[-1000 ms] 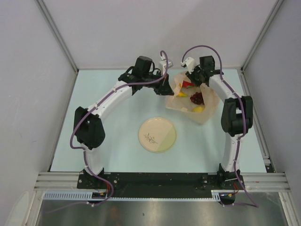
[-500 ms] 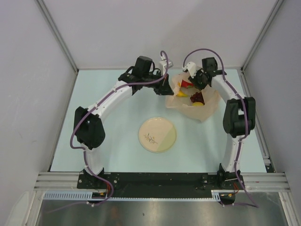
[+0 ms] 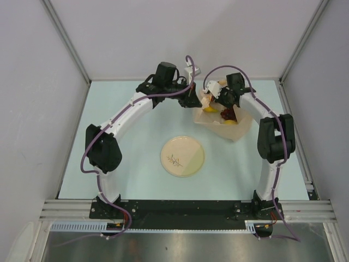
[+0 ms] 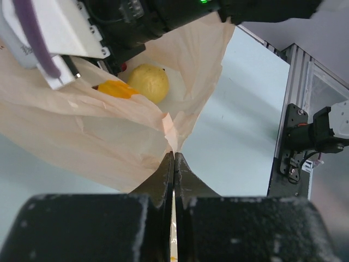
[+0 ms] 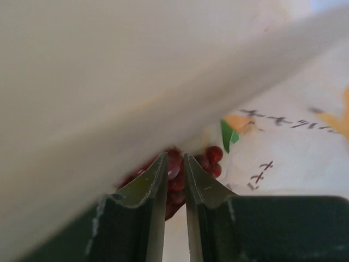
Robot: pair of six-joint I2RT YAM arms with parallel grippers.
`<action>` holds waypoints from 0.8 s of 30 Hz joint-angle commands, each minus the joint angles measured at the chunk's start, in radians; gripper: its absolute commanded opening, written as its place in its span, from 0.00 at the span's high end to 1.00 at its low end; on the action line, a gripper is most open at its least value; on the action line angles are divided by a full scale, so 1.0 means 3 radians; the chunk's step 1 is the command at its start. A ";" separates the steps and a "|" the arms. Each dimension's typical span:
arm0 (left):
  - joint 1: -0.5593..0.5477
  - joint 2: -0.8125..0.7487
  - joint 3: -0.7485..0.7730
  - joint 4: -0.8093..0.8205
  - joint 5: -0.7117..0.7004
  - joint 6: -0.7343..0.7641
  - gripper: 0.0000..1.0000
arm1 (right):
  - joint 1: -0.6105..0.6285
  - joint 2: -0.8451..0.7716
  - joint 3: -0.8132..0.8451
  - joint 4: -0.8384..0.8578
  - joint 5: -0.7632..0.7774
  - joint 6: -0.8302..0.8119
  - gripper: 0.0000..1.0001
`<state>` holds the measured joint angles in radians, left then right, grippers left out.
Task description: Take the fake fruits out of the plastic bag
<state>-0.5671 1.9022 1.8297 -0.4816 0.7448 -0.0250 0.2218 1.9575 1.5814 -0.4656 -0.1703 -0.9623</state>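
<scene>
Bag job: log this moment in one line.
left hand pinches bag rim | right hand inside bag at grapes, grip unclear | lemon in bag | plate holds no fruit

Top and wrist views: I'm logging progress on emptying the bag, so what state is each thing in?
Plastic bag: mouth open, one edge pinched.
Lemon: inside the bag.
Grapes: inside the bag.
Plate: empty.
Left fingers: shut on the bag edge.
Right fingers: almost closed at the grapes; grip unclear.

Left claw point(image 4: 174, 155) pinched shut; right claw point(image 5: 174, 159) nearly closed; arms outstretched.
</scene>
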 commanded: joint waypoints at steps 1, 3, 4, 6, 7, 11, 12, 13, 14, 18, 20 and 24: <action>0.0003 -0.0026 0.0200 0.0010 0.0038 0.0073 1.00 | -0.0080 0.0371 0.0439 0.0069 0.0102 -0.0381 0.78; 0.0003 -0.0026 0.0200 0.0010 0.0018 0.0149 1.00 | -0.0141 0.0505 0.0704 -0.0007 0.0092 -0.0412 0.78; 0.0003 -0.0026 0.0195 0.0015 0.0018 0.0155 1.00 | -0.0156 0.0561 0.0777 -0.0018 0.0102 -0.0448 0.78; 0.0003 -0.0031 0.0175 0.0005 0.0023 0.0175 1.00 | -0.0212 0.0700 0.0900 0.0023 0.0128 -0.0459 0.76; 0.0003 -0.0026 0.0165 0.0005 0.0002 0.0191 1.00 | -0.0238 0.0725 0.0956 0.0079 0.0118 -0.0454 0.68; 0.0008 0.0015 0.0108 -0.0031 -0.0034 0.0227 1.00 | -0.0330 0.0817 0.0998 0.0207 0.0214 -0.0683 0.50; 0.0003 0.0015 0.0108 -0.0011 -0.0018 0.0216 1.00 | -0.0340 0.0838 0.0982 0.0334 0.0296 -0.0724 0.48; -0.0002 0.0020 0.0108 0.0000 -0.0008 0.0206 1.00 | -0.0351 0.0833 0.0947 0.0436 0.0504 -0.0750 0.47; -0.0007 0.0015 0.0124 0.0030 -0.0008 0.0206 1.00 | -0.0351 0.0813 0.0840 0.0594 0.0562 -0.0735 0.46; -0.0027 0.0056 0.0180 0.0030 -0.0023 0.0201 1.00 | -0.0310 0.0542 0.0503 0.0998 0.0818 -0.0424 0.46; -0.0037 0.0061 0.0180 0.0041 -0.0023 0.0196 1.00 | -0.0259 0.0292 0.0283 0.1046 0.0701 -0.0402 0.46; -0.0037 0.0081 0.0180 0.0051 0.0038 0.0145 1.00 | -0.0208 0.0041 -0.0045 0.0694 0.0181 -0.0499 0.49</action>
<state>-0.5686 1.9224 1.8423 -0.4843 0.7288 0.0101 0.1356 2.0918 1.6146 -0.2394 -0.0082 -1.1072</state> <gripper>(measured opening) 0.004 0.530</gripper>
